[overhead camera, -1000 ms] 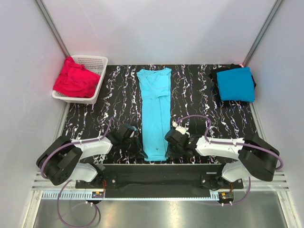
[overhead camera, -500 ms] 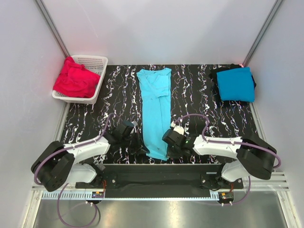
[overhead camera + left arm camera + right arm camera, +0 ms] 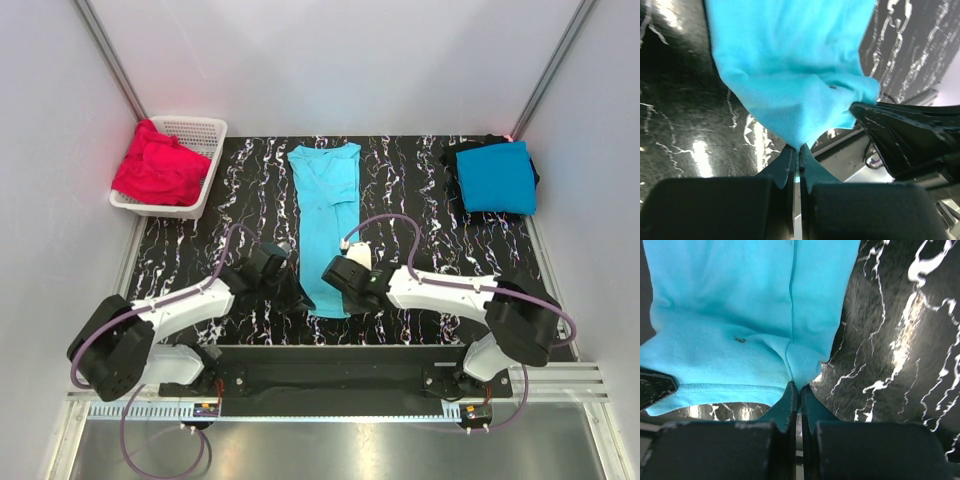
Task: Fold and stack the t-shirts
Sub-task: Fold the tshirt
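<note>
Left jaws: clenched on the near hem corner of the light turquoise t-shirt (image 3: 790, 65). Right jaws: clenched on the opposite hem corner. The shirt runs lengthwise away from both jaws along the worktop (image 3: 420, 220), hem spread out between them. The deeper blue t-shirt (image 3: 497, 177) lies folded well beyond the right jaws.

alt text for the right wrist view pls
The right tool is shut on a hem corner of a light turquoise t-shirt. A black table with white veining shows beneath and to the right.
</note>
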